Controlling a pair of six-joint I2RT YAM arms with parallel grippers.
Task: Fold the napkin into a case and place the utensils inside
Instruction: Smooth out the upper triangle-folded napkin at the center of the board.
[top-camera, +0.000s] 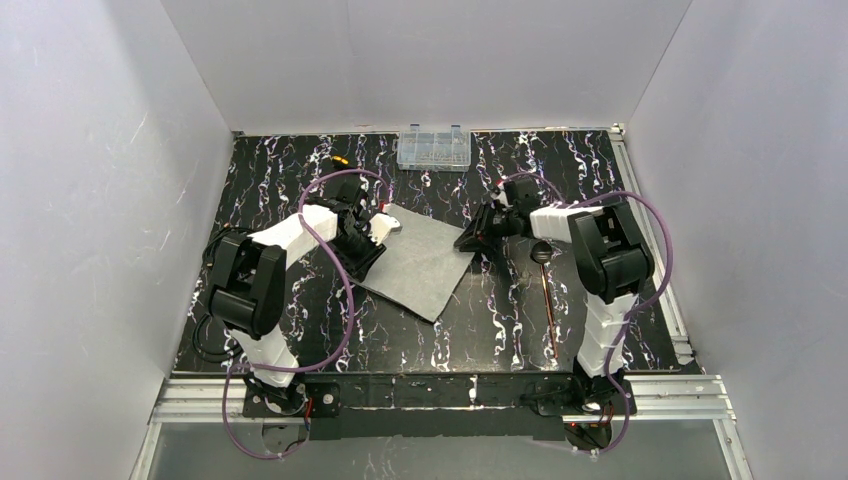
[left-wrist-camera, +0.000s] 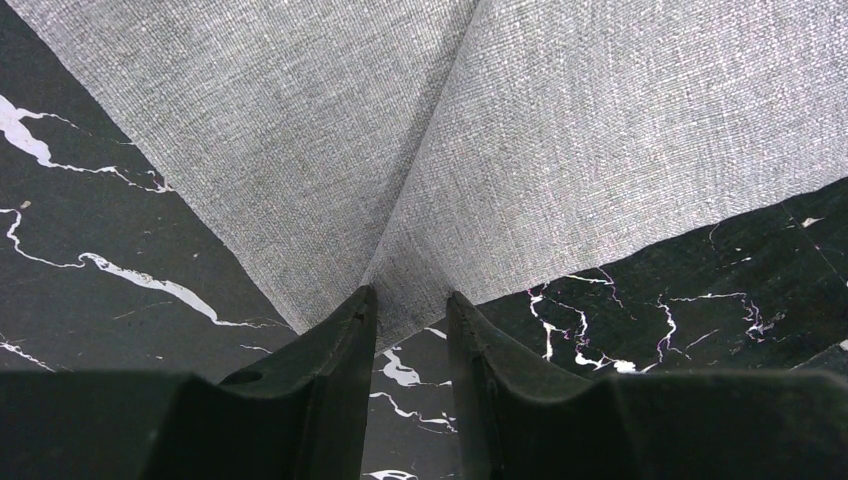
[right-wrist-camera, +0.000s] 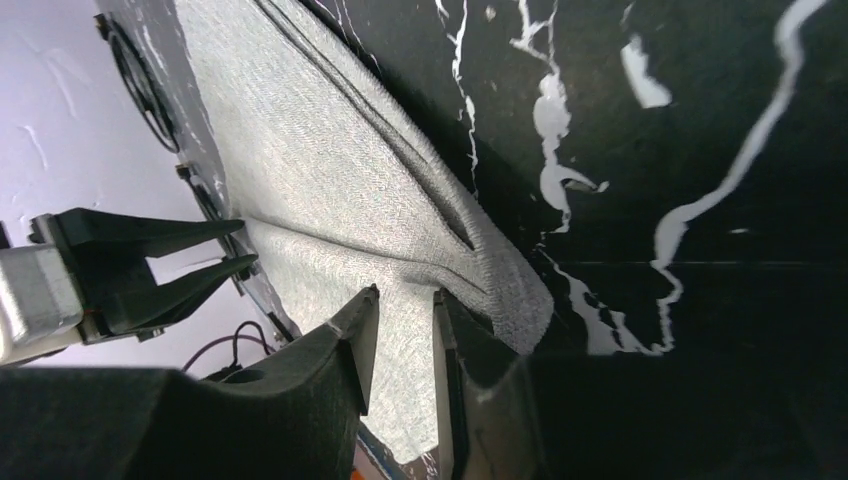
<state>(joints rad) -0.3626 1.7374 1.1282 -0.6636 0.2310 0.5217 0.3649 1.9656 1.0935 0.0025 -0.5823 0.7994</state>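
Note:
The light-grey napkin (top-camera: 420, 262) lies flat in the middle of the black marbled table, turned like a diamond. My left gripper (top-camera: 378, 228) is at its far left corner. In the left wrist view the gripper (left-wrist-camera: 410, 298) stands open a narrow gap, with the napkin (left-wrist-camera: 450, 120) corner between the tips and a crease running away from them. My right gripper (top-camera: 468, 240) is at the right corner. Its jaws (right-wrist-camera: 405, 295) are slightly apart with the napkin (right-wrist-camera: 330, 170) between them and a bunched edge beside one finger. The utensils (top-camera: 549, 310) lie right of the napkin, with the dark spoon head (top-camera: 541, 253) farthest from me.
A clear plastic compartment box (top-camera: 433, 148) stands at the back edge. A small orange-tipped object (top-camera: 340, 160) lies at the back left. White walls close in three sides. Purple cables loop over both arms. The left gripper (right-wrist-camera: 245, 245) also shows in the right wrist view.

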